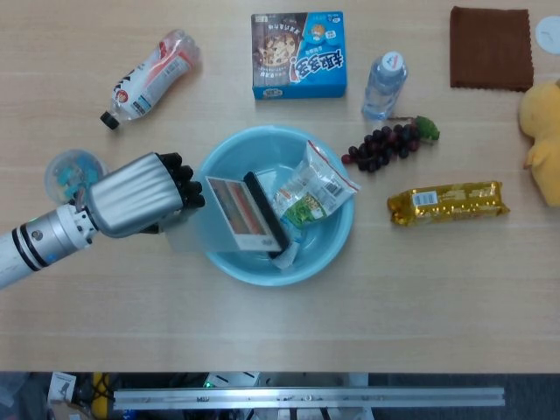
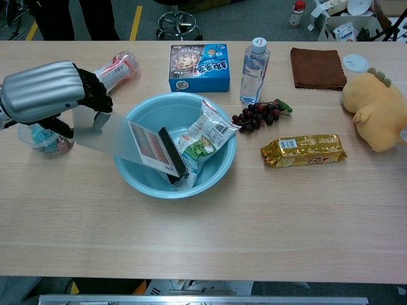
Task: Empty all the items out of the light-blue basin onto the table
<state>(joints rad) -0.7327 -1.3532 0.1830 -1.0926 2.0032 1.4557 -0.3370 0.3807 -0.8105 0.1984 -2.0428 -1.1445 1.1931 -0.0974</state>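
Your right hand is in neither view, so nothing can be said about it. The yellow plush toy (image 1: 544,140) is cut off at the right edge of the head view, and the small clear cup with blue contents (image 1: 72,171) is partly hidden behind your silver left hand with black fingers (image 1: 140,194). The fingertips (image 2: 98,101) of this hand are curled at the left rim of the round light-blue plastic basin (image 1: 328,254); they hold a clear plastic sheet that reaches into the basin, and the basin sits flat on the table.

The basin lies just right of your left hand, in the middle of the wooden table (image 1: 280,324). Inside it a flat box with red and white stripes and a black edge (image 1: 247,215) slants out over the left rim, its clear plastic end held by your left hand, and a clear snack bag with green print (image 1: 311,194) lies beside it to the right, its top corner over the far rim. The bag is inside the basin, the box only partly.

Outside the basin lie a bunch of dark grapes (image 1: 383,146), a golden wrapped packet (image 1: 448,202), a clear water bottle (image 1: 384,85), a blue cookie box (image 1: 298,54), a brown cloth (image 1: 491,48) and a bottle with red and white label lying on its side (image 1: 149,77)
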